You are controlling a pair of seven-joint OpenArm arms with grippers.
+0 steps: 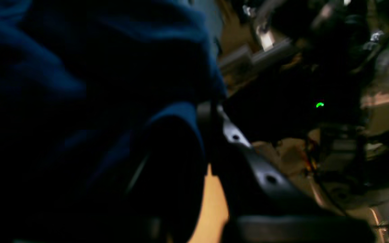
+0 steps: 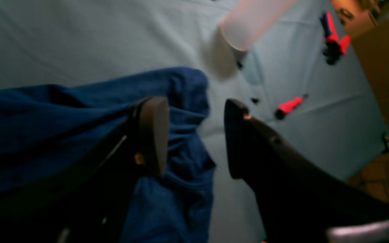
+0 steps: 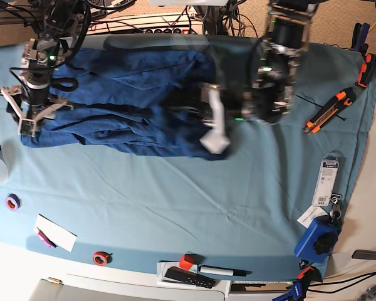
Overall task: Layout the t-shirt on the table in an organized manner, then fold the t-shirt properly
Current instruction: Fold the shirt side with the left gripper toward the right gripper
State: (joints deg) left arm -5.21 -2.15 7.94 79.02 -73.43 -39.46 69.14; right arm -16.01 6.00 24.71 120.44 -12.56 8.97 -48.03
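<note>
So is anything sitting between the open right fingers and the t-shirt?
Nothing visible: the right gripper hangs open directly over the t-shirt, one finger overlapping the fabric's edge.

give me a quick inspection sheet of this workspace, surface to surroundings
surface: table draped in light teal cloth, smooth, white along the near edge
job's things: t-shirt, dark navy, bunched and wrinkled across the far side, not yet laid flat
clutter: orange utility knife, tape rolls, white card, black marker, blue clamp, packaged item
grippers: left gripper shut on the t-shirt's edge; right gripper open, one finger over the fabric, holding nothing
cables: bundles behind the far edge
surroundings: brownish floor beyond the table's right end
</note>
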